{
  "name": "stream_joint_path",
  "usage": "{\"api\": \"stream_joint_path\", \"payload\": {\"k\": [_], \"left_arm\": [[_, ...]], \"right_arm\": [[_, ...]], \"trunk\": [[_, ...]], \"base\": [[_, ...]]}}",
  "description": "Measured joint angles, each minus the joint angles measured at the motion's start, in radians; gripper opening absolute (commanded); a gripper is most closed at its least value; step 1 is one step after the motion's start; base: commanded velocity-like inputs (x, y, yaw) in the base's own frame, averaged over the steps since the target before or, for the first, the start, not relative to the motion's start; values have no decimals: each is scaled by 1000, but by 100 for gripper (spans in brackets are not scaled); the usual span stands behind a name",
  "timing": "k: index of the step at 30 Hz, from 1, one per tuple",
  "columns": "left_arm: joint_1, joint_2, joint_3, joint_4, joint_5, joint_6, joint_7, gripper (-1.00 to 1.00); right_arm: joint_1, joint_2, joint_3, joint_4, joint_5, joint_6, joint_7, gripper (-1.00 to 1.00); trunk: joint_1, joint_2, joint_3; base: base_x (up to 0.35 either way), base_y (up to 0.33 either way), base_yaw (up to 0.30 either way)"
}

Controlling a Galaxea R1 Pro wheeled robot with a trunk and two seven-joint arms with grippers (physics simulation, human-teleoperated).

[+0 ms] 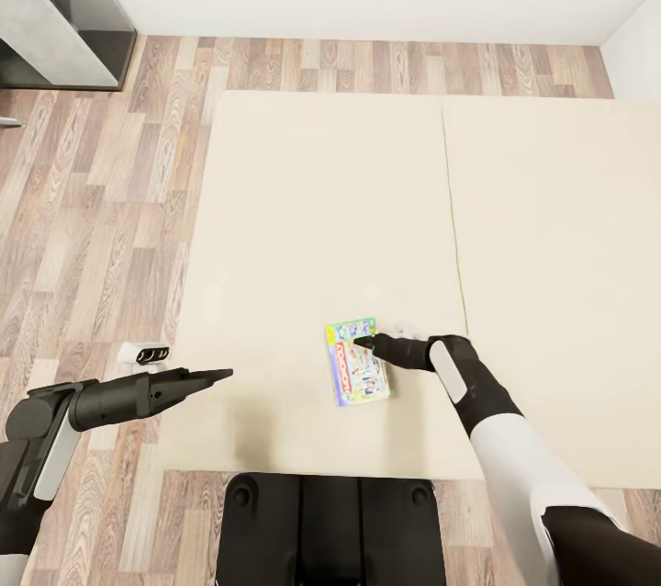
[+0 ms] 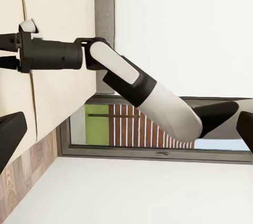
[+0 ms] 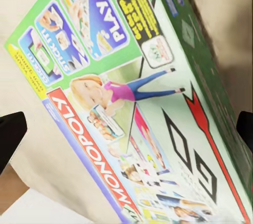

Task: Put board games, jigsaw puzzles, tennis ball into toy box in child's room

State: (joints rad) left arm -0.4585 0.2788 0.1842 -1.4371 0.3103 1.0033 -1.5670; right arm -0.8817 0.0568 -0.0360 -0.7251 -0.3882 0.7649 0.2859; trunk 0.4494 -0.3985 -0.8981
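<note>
The right arm stretches across toward the cream bed, a window behind.

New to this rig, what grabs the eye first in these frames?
The bright green Monopoly board game lying flat on the pale cream bed stands out, the only colourful thing there. The right gripper hovers right over its top edge with fingers spread; in the right wrist view the box lid looms large. The left gripper points across the bed's near left edge, above the wood floor.
</note>
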Motion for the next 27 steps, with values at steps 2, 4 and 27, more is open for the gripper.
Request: {"api": "stream_joint_path", "payload": {"k": [2, 4, 27], "left_arm": [[0, 0, 0, 0, 0, 0, 0, 100], [0, 0, 0, 0, 0, 0, 0, 100], [0, 0, 0, 0, 0, 0, 0, 100]], "right_arm": [[0, 6, 0, 1, 0, 0, 0, 100], [0, 11, 0, 1, 0, 0, 0, 100], [0, 36, -6, 1, 0, -1, 18, 100]], "trunk": [[0, 0, 0], [0, 0, 0], [0, 0, 0]], "base": [[0, 0, 0], [0, 0, 0], [0, 0, 0]]}}
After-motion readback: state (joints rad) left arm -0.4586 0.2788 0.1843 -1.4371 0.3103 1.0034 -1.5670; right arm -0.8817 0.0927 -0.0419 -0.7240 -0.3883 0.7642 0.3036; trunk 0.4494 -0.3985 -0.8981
